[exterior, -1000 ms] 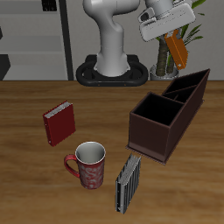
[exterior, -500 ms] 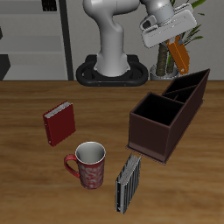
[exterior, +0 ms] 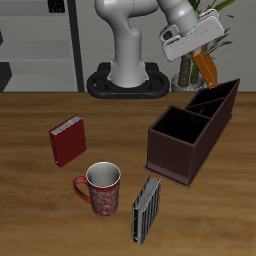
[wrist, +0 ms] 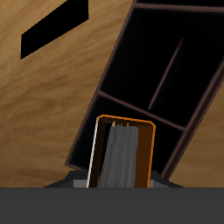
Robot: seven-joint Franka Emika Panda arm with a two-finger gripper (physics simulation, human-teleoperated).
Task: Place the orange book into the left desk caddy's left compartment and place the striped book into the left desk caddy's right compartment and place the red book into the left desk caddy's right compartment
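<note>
High front overview; wrist view down, perhaps close, onto shared caddy (exterior: pixel 192 132).

Table (exterior: pixel 30 190): wood-grain surface in warm brown, matt, smooth; desk caddy (exterior: pixel 178 160): dark brown walls with a flat, low-sheen finish, interior near black in the wrist view. Orange book (exterior: pixel 205 65): smooth, bright cover; red book (exterior: pixel 70 145): dull dark red cover with pale paper-like page edge; striped book (exterior: pixel 146 210): grey-and-black ribbed-looking cover. Mug (exterior: pixel 100 190): mottled red exterior, pale glazed-looking rim; robot arm (exterior: pixel 130 40): glossy white shell.
</note>
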